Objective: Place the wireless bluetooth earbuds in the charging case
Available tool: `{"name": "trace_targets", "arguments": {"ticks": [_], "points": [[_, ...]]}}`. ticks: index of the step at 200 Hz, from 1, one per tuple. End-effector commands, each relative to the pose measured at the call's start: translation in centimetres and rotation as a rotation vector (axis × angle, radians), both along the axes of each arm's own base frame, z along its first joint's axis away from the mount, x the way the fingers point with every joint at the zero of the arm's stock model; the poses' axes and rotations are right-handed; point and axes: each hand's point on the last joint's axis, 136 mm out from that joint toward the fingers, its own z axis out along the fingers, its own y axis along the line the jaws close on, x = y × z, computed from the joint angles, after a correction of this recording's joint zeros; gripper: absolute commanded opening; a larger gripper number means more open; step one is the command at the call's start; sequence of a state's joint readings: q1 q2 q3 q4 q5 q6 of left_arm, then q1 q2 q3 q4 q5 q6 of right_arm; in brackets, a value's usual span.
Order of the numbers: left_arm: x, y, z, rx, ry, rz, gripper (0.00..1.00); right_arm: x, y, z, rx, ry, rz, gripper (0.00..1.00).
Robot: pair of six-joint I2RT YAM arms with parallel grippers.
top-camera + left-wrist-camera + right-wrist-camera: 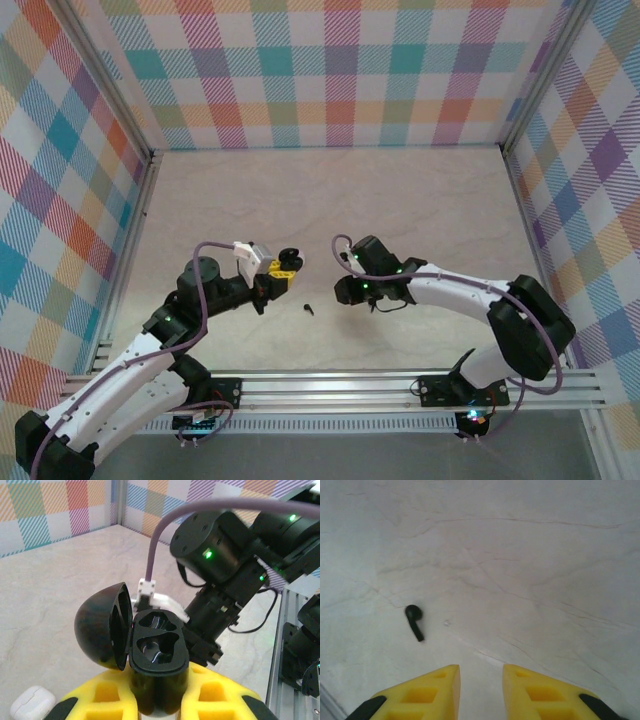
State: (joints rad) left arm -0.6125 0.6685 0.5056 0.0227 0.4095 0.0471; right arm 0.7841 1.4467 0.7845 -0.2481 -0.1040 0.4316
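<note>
My left gripper (160, 682) is shut on the black charging case (159, 650), holding it upright between yellow fingers (112, 692). Its lid (100, 625) hangs open to the left, and both moulded cavities look empty. In the top view the case (289, 258) is held above the table centre by the left gripper (277, 268). A black stemmed earbud (413, 622) lies alone on the table, ahead and to the left of my right gripper (481, 675). That gripper is open with nothing between its fingers. From above, the earbud (308, 309) lies between the left gripper and the right gripper (346, 291).
A small white closed case (32, 705) rests on the table beside the left fingers. The right arm's black wrist (220, 555) looms close behind the held case. An aluminium rail (400, 385) runs along the near edge. Checkered walls (340, 70) enclose the marble tabletop (420, 210).
</note>
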Motion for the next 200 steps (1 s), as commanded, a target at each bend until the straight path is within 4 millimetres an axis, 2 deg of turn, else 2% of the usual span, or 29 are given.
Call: {"name": "trace_targets", "arguments": {"ticks": [1,28,44,60,86,113,139,169,200], "points": [[0.1,0.1,-0.5,0.003,0.013,0.003,0.0,0.0,-3.3,0.9,-0.154,-0.036,-0.027,0.3],[0.3,-0.1,-0.6,0.002,0.011,0.0,0.0,-0.6,-6.6,-0.4,-0.27,0.034,-0.066,0.31],[0.2,-0.3,-1.0,0.004,0.02,-0.014,0.0,-0.7,-7.0,-0.5,-0.251,0.065,-0.058,0.31],[0.1,-0.6,-1.1,0.002,0.026,-0.034,0.0,-0.8,-4.8,0.7,-0.158,0.034,0.039,0.31],[0.1,-0.4,-0.9,0.01,0.025,-0.027,0.0,-0.2,0.0,2.5,-0.005,-0.028,0.132,0.29],[-0.2,0.1,-0.6,0.048,0.024,-0.014,0.0,0.2,4.1,0.8,0.026,-0.005,0.213,0.28],[-0.9,1.2,0.7,0.012,0.006,0.025,0.0,0.5,6.4,-1.3,-0.01,0.071,0.237,0.28],[-2.3,2.9,2.0,-0.018,-0.017,0.067,0.0,0.3,8.2,-2.3,-0.03,0.088,0.277,0.28],[-3.2,4.1,2.2,-0.02,-0.022,0.093,0.0,-0.2,9.6,-2.6,-0.038,0.092,0.322,0.3]]}}
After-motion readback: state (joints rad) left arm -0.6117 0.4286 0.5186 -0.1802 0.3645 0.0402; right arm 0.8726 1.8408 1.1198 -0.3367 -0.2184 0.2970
